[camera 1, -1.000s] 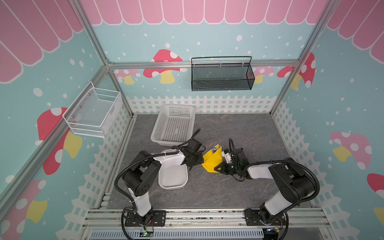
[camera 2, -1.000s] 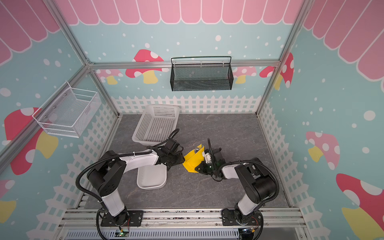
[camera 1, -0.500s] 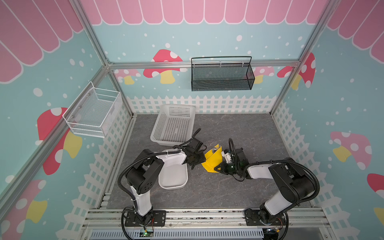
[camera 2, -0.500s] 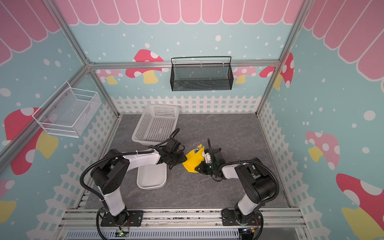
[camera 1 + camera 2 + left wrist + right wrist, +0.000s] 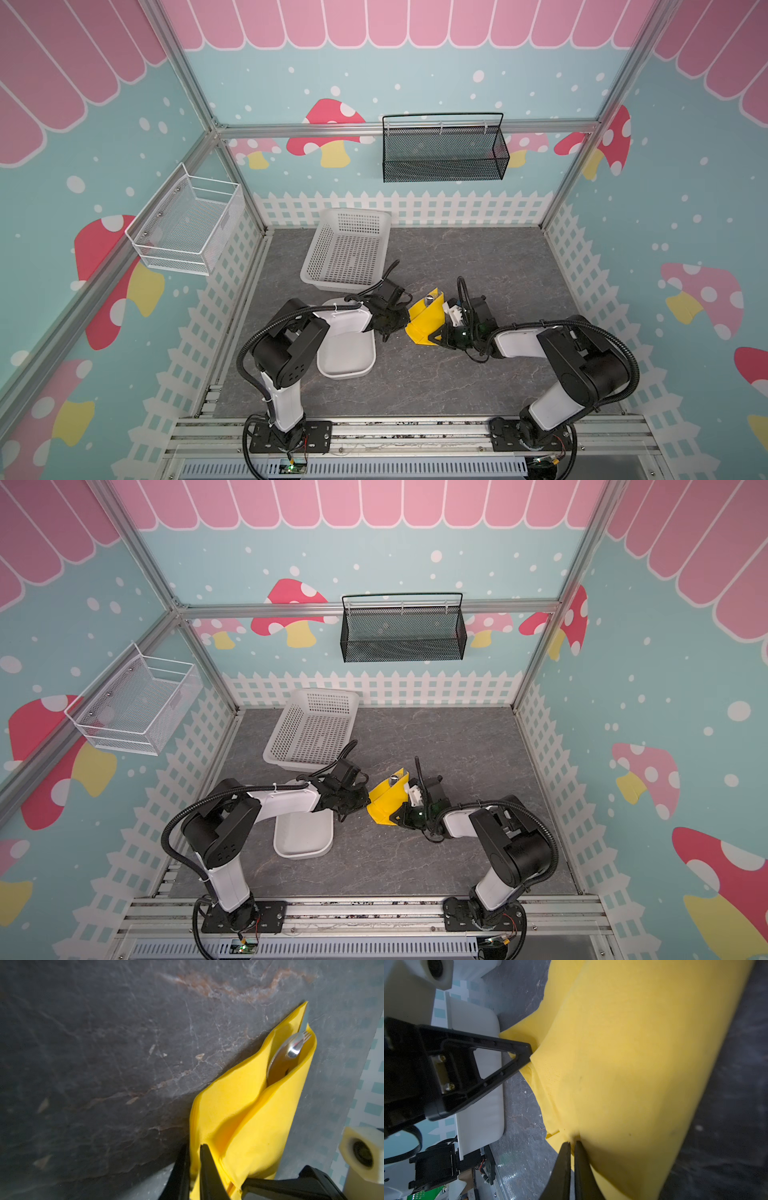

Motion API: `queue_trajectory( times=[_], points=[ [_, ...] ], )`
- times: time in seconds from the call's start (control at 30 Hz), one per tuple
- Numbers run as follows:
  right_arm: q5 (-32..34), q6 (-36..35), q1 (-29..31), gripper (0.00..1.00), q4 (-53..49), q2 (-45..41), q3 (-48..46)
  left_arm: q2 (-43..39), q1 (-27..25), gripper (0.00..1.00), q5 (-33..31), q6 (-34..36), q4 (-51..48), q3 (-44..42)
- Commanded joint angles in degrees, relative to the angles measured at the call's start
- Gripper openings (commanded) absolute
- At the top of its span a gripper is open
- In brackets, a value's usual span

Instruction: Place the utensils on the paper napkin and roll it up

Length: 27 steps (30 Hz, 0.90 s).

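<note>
The yellow paper napkin lies folded into a loose tube on the grey floor between both arms. In the left wrist view the napkin wraps the utensils: a shiny spoon bowl and fork tines peek from its far end; the knife's tip shows there too. My left gripper is shut on the napkin's near left edge. My right gripper is shut on the napkin at its near right edge. The left gripper's black finger shows in the right wrist view.
A white oblong tray lies under the left arm. A white perforated basket stands behind it. A black mesh basket hangs on the back wall, a white wire basket on the left wall. White fence edges the floor.
My left gripper has moved right to the napkin's edge and closed on it. The right gripper has kept its grip and place.
</note>
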Motion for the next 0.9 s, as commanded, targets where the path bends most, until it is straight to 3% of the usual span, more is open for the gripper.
queue_trajectory(
  times=[0.0,0.23,0.87],
  points=[
    [2.9,-0.5,0.3,0.11,-3.5,1.3,0.0,-1.9,-0.3,0.08,-0.2,0.4,1.4,-0.3],
    [3.2,-0.5,0.3,0.11,-4.0,1.2,0.1,-3.9,-1.3,0.03,1.5,1.2,2.1,1.4],
    [4.0,-1.1,0.3,0.10,-5.6,1.5,0.4,-2.3,-4.5,0.03,6.7,-2.4,3.6,8.1]
  ],
)
